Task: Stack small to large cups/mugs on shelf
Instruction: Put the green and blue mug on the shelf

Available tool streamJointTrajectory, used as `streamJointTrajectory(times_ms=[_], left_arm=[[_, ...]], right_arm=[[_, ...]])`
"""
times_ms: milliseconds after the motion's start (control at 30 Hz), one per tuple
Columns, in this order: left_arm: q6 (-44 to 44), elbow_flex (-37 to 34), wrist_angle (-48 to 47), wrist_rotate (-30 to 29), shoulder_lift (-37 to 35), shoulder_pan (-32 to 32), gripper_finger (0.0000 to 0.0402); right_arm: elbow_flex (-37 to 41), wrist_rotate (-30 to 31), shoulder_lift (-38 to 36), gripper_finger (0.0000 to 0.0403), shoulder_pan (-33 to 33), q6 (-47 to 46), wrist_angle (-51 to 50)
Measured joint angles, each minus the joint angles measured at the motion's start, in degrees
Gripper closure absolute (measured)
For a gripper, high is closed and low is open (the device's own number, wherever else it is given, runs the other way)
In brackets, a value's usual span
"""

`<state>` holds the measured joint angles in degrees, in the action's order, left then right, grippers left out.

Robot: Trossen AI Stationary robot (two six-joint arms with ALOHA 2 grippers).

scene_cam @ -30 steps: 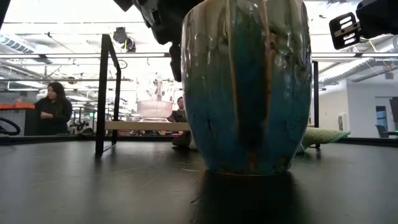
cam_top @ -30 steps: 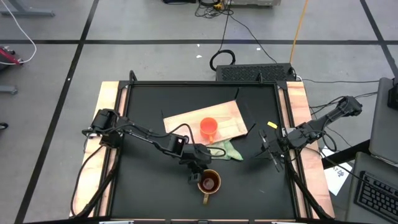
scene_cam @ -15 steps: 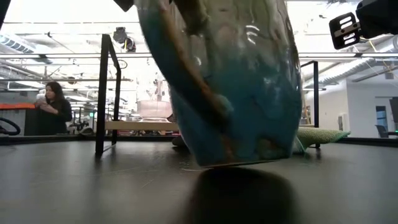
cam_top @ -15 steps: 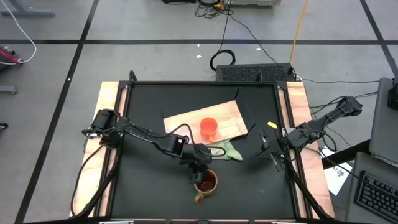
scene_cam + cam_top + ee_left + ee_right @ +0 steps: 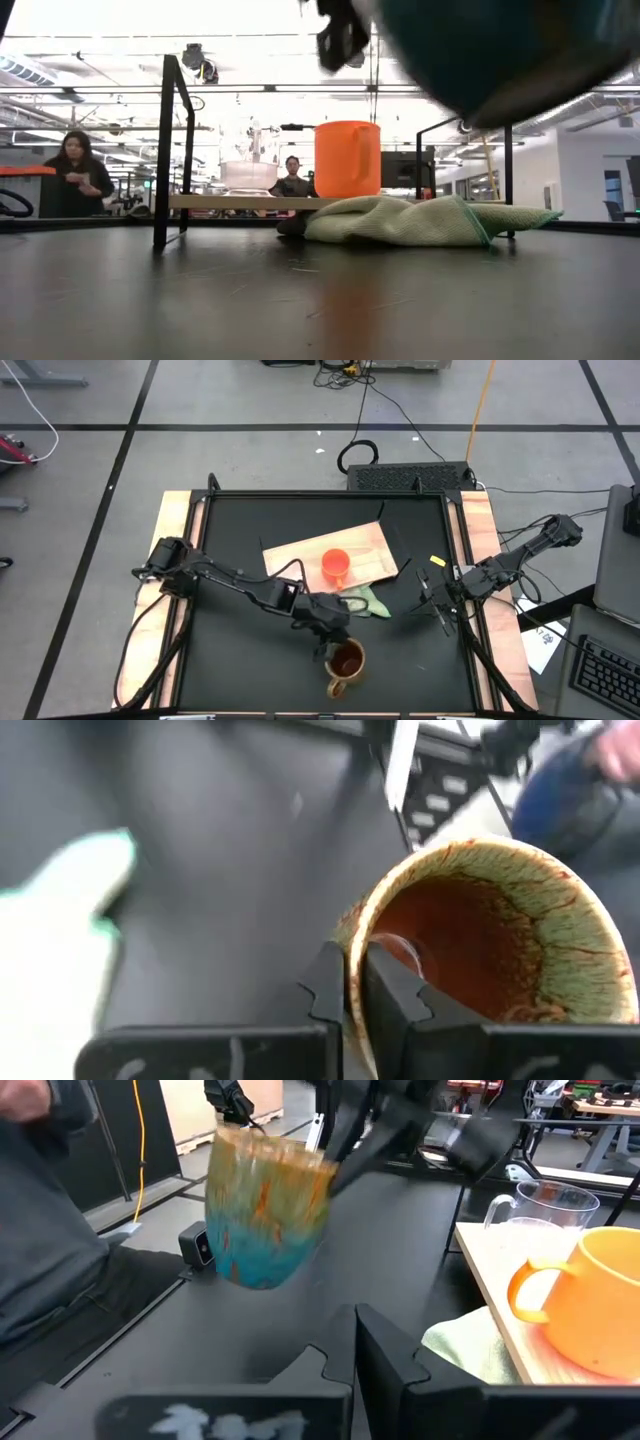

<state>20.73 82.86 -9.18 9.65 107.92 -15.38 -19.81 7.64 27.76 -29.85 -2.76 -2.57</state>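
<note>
Olive-brown mug (image 5: pixel 345 658) hangs above the desk (image 5: pixel 240 670) near 6 o'clock, its rim pinched by the left gripper (image 5: pixel 352 988). Orange mug (image 5: pixel 336 566) and clear glass cup (image 5: pixel 540 1208) sit on the shelf (image 5: pixel 375 550) at the middle. Right gripper (image 5: pixel 437 607) waits at 3 o'clock; its fingers look closed.
</note>
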Motion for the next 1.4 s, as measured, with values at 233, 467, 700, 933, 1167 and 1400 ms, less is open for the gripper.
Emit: streamJointTrajectory(times_ms=[233, 467, 700, 933, 1167, 1400], left_arm=[[-5.2, 14.5, -12.7, -5.1, -0.1, 3.9, 0.0383], [-8.2, 25.3, -20.6, -7.0, -0.2, 11.9, 0.0383], [-10.8, 29.2, -22.1, -5.1, -0.2, 19.0, 0.0383], [-13.9, 33.7, -23.5, -1.3, 5.7, 22.1, 0.0384], [-15.0, 52.3, -36.5, -2.7, 16.8, 26.4, 0.0384], [-14.6, 50.8, -35.7, -2.4, 17.3, 30.5, 0.0384]], right_arm=[[0.0, 0.0, 0.0, 0.0403, 0.0, 0.0, -0.6], [0.0, 0.0, 0.0, 0.0403, 0.0, 0.5, 0.3], [0.0, 0.0, 0.0, 0.0403, 0.0, 1.5, -0.4], [0.0, 0.0, 0.0, 0.0403, 0.0, 1.9, -0.8], [0.0, 0.0, 0.0, 0.0403, 0.0, 1.9, -0.7], [0.0, 0.0, 0.0, 0.0403, 0.0, 1.9, -2.1]])
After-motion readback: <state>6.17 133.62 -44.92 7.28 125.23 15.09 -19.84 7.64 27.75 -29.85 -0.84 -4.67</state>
